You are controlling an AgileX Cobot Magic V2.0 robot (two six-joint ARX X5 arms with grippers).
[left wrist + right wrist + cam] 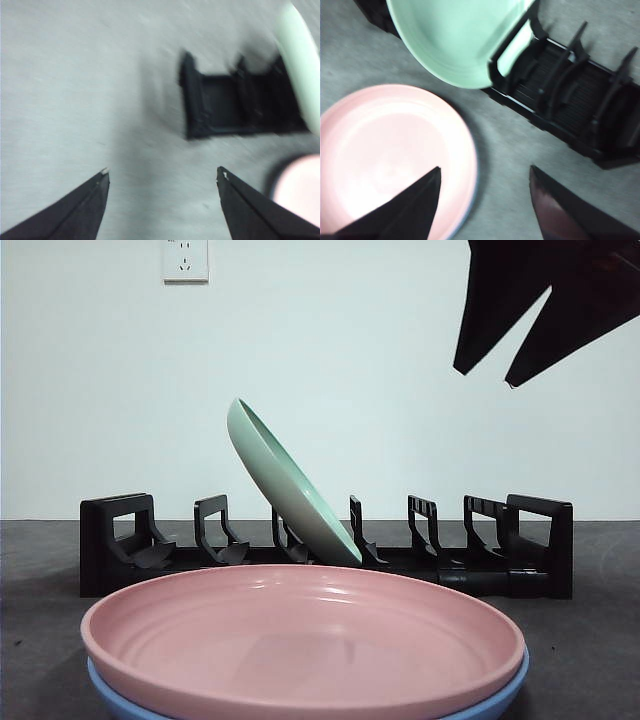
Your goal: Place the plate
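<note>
Pretty bare room: plain white wall [400, 390] all the way across the back, one white power outlet [185, 259] mounted high on it, well off to the side of the gripper [485, 375] up top. Dark grey tabletop [40, 640] below, soft even lighting.

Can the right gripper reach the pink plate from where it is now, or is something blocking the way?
Probably yes. The right gripper hangs open above the table, with the pink plate just below its jaws and uncovered. The green plate leans in the black rack, off to the side.
</note>
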